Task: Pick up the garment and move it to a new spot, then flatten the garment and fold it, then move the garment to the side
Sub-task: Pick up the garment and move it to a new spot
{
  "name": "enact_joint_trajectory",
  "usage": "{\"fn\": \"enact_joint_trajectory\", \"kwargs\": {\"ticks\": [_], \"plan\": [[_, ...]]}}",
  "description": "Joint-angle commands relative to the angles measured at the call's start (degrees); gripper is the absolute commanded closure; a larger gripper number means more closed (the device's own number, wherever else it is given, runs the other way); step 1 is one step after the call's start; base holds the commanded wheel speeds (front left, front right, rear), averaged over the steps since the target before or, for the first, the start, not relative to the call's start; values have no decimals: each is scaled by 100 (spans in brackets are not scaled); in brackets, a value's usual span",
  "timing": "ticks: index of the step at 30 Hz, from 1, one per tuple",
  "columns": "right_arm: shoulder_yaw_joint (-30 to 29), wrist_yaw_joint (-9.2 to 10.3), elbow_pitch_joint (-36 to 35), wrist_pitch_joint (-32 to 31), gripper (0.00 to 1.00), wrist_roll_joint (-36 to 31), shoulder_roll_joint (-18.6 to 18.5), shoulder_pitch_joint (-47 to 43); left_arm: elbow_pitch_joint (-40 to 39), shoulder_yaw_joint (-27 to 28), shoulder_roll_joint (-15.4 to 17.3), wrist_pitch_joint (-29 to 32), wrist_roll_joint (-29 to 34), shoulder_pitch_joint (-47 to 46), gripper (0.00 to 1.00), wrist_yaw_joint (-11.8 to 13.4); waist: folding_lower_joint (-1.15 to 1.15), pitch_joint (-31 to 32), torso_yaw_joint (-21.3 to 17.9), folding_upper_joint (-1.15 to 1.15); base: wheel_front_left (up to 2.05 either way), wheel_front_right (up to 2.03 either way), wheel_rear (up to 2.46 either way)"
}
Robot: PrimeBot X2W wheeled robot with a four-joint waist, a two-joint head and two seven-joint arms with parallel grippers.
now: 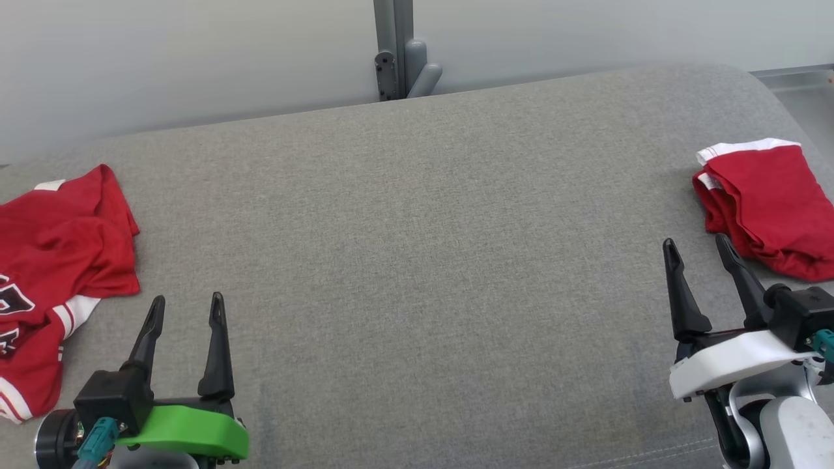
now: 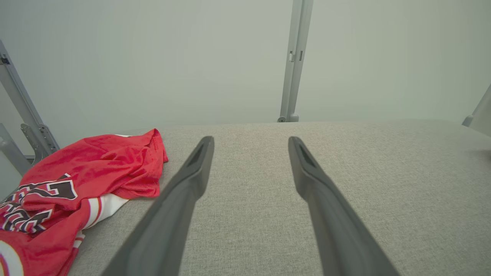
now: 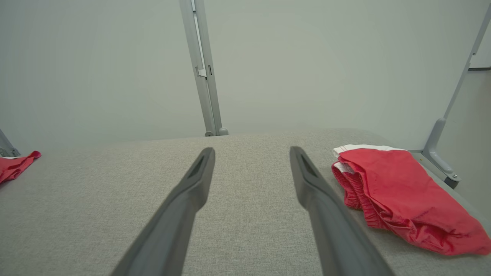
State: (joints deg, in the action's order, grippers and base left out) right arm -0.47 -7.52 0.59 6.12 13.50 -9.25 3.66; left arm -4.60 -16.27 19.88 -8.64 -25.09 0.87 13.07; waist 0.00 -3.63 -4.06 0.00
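Observation:
A crumpled red jersey with black-and-white lettering [image 1: 52, 260] lies at the left edge of the grey padded table [image 1: 417, 260]; the left wrist view has this jersey [image 2: 84, 180] left of my fingers. A folded red garment with a white waistband [image 1: 769, 202] rests at the right edge, seen as a folded red garment [image 3: 402, 191] in the right wrist view. My left gripper [image 1: 186, 309] hovers open and empty near the front left, just right of the jersey. My right gripper [image 1: 697, 251] stands open and empty at the front right, close beside the folded garment.
A grey metal post [image 1: 394, 49] rises behind the table's far edge against a pale wall. Frame brackets [image 2: 23, 115] stand at the left side, and another bracket [image 3: 441, 153] at the right. The table's wide middle is bare grey fabric.

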Motion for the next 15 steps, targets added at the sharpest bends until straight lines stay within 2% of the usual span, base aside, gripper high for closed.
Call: {"fn": "enact_joint_trajectory", "kwargs": {"ticks": [1, 6, 15], "plan": [[-24, 6, -28, 8, 0, 3, 10, -75, -1, 15, 5, -35, -30, -90, 0, 16, 0, 4, 74, 0, 0, 0, 0], [19, 6, -158, -52, 0, 2, 3, -29, 45, 52, -59, -133, -77, -235, 0, 3, 0, -53, 486, 0, 0, 0, 0], [184, 6, -370, -199, 0, -11, -36, 162, 157, 172, -177, -403, -231, -411, 0, -96, 0, -124, 1655, 0, 0, 0, 0]]}}
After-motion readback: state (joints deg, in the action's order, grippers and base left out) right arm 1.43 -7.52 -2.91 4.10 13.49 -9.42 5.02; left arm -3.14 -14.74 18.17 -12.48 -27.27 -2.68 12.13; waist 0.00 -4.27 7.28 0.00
